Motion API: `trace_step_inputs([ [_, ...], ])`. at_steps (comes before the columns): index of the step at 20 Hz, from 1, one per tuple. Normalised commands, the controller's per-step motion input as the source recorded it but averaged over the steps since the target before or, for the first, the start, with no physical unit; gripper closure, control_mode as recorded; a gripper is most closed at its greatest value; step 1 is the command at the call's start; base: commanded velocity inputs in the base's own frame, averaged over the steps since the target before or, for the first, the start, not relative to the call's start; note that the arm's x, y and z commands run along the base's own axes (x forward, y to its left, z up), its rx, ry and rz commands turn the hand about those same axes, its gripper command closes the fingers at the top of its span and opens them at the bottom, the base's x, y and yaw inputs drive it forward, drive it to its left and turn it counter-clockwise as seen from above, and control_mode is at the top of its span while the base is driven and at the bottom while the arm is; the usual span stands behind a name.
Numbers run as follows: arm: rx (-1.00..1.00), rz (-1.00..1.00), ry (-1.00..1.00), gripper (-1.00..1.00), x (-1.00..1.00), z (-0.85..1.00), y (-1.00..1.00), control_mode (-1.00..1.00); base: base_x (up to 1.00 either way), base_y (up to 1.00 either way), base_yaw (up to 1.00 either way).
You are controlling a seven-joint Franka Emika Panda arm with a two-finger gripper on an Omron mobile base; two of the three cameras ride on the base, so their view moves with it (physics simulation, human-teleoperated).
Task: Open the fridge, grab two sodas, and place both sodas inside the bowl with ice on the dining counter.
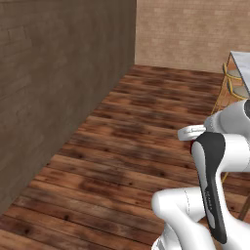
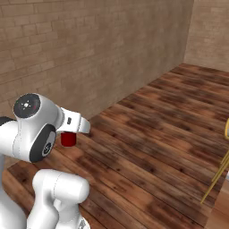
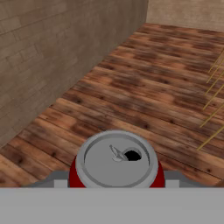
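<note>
Jaws closed on one red soda can (image 3: 116, 164), the gripper (image 3: 116, 183) carries it above a dark plank floor (image 3: 144, 83). From the hand camera the can sits upright between the fingers, its single silver lid facing the lens, the pull tab and the dark drinking hole plain to see, red sides showing at left and right below the rim. From the right base camera the same can (image 2: 68, 139) hangs just below the white hand, beside the arm's large round joint (image 2: 33, 126). One brick wall (image 2: 89, 53) runs along the left of the floor and a second, lighter brick wall (image 1: 190, 31) closes the far end. Yellow stool legs (image 1: 229, 80) and one pale grey corner of the dining counter (image 1: 242, 66) show at the right edge of the left base camera.
</note>
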Motion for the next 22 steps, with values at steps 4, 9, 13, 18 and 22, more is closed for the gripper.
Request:
trace_step_inputs([
  [4,0.0,0.0,0.0,1.0,0.0,0.0,0.0,1.0,0.4,0.28,-0.58],
  [9,0.0,0.0,0.0,1.0,0.0,0.0,0.0,1.0,0.54,0.41,-0.54],
  [13,0.0,0.0,0.0,1.0,0.0,0.0,0.0,1.0,0.86,0.66,-0.44],
  [18,0.0,0.0,0.0,1.0,0.0,0.0,0.0,1.0,1.0,0.73,-0.37],
  [22,0.0,0.0,0.0,1.0,0.0,0.0,0.0,1.0,1.0,0.72,-0.35],
])
